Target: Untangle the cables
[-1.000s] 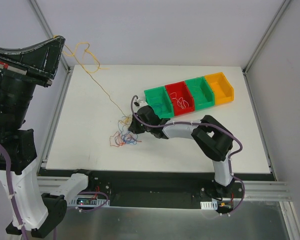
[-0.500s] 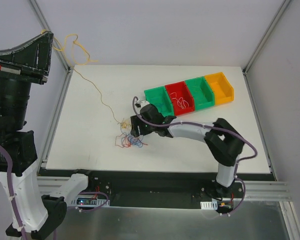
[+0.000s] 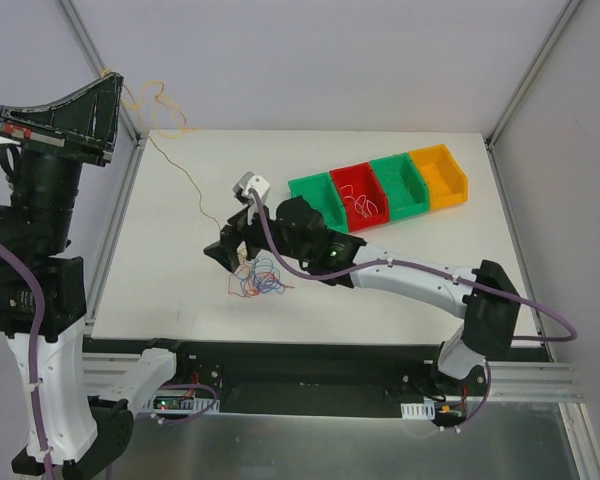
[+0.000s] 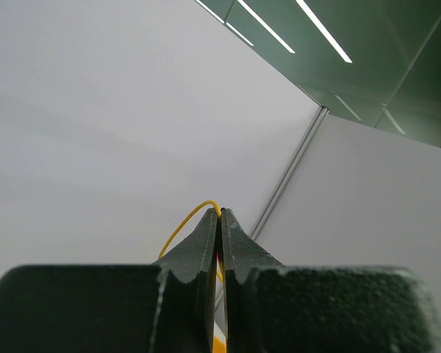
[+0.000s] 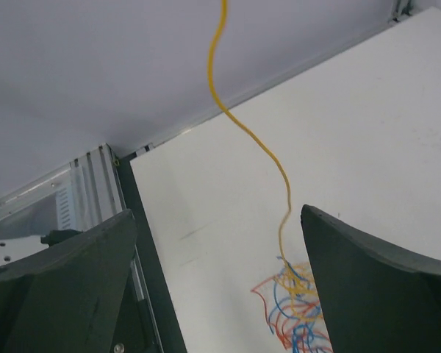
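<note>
Yellow cable runs, in the top view, from the left gripper, which is raised high over the far left corner of the white table. It loops beside the gripper, then slants down to a small knot of blue, red and orange cables lying on the front left part of the table. The left gripper's fingers are pressed together on the cable's upper end. The right gripper hangs high over the far left side of the knot, its fingers spread. Well to the right of the knot stands a row of bins, two green, one red and one orange. A few loose strands lie in the red one.

In the left wrist view the left gripper points up at a pale wall, with its two dark fingers closed tip to tip. The yellow cable is pinched between them and arcs out to the left from the tips.

In the right wrist view the right gripper looks down on the table. Its fingers stand wide apart at either edge of the picture. Between them, farther off, the yellow cable comes down from the top edge in a wavy line. It ends in the knot of cables, which lies at the bottom of the picture beside the right-hand finger.
</note>
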